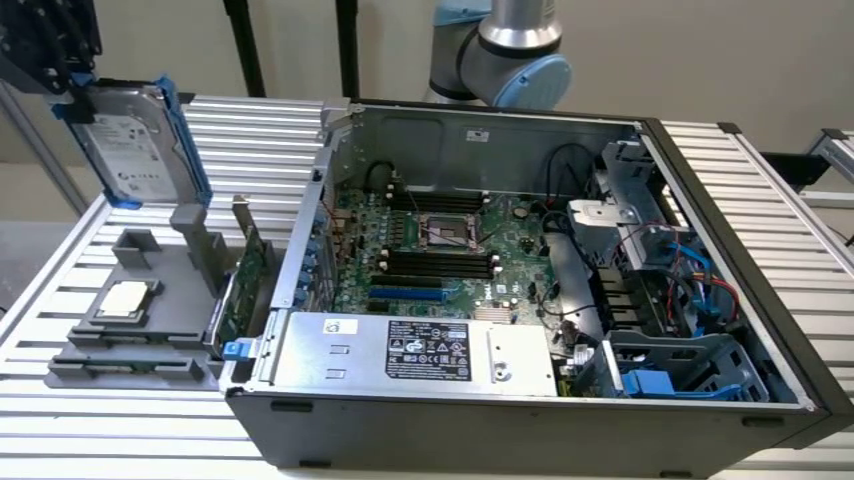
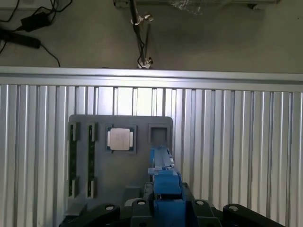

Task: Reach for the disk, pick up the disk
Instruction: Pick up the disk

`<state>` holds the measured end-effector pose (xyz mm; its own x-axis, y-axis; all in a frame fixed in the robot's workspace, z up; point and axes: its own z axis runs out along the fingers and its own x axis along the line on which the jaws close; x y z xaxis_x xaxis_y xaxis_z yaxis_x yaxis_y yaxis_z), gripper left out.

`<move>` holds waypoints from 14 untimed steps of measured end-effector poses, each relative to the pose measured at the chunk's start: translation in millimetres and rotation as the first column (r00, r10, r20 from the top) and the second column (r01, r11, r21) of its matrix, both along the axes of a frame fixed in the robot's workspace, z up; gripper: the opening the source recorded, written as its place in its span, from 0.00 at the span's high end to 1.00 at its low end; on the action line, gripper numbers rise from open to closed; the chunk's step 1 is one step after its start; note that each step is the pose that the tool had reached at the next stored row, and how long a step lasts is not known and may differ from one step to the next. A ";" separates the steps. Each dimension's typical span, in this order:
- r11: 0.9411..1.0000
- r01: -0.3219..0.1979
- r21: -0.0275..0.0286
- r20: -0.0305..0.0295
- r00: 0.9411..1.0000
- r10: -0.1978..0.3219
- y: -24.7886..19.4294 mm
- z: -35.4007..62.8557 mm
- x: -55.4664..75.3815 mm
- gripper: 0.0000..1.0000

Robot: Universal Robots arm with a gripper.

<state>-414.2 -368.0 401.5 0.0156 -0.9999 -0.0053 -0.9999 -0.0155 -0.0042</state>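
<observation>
**Fig. 1. Disk held on end above the parts tray.** The gripper [image 1: 74, 92], at the exterior view's upper left, is clamped partway closed on the upper end of the disk [image 1: 134, 150]. The disk hangs on end with its long axis near vertical. Its top leans slightly toward the exterior view's left, and its white label faces that camera. The blue bracket runs along both long edges. The lower end appears to hang clear of the grey tray [image 1: 80, 372] below, though the angle leaves a small gap hard to confirm.

The tray lies on the slatted metal table [image 1: 80, 440], just beside the open computer case [image 1: 534, 440] on the exterior view's left. A square silver chip [image 1: 124, 298] sits in one of its recesses. Inside the case, the power-supply box [image 1: 400, 350] lies along the near wall. The robot arm [image 1: 514, 50] rises behind the case.

In the wrist view the disk [image 2: 163, 175] appears end-on between the gripper [image 2: 165, 213] jaws, as a narrow blue strip pointing down at the tray [image 2: 118, 184]. The chip [image 2: 119, 139] and the table [image 2: 236, 142] lie beneath it.
</observation>
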 end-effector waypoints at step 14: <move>1.000 -0.006 0.019 0.000 1.000 0.006 -6.9 63.6 53.0 0.67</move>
<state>-361.2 -374.9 465.1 0.0214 -0.9995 -0.0243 -0.9998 -0.0213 -0.0044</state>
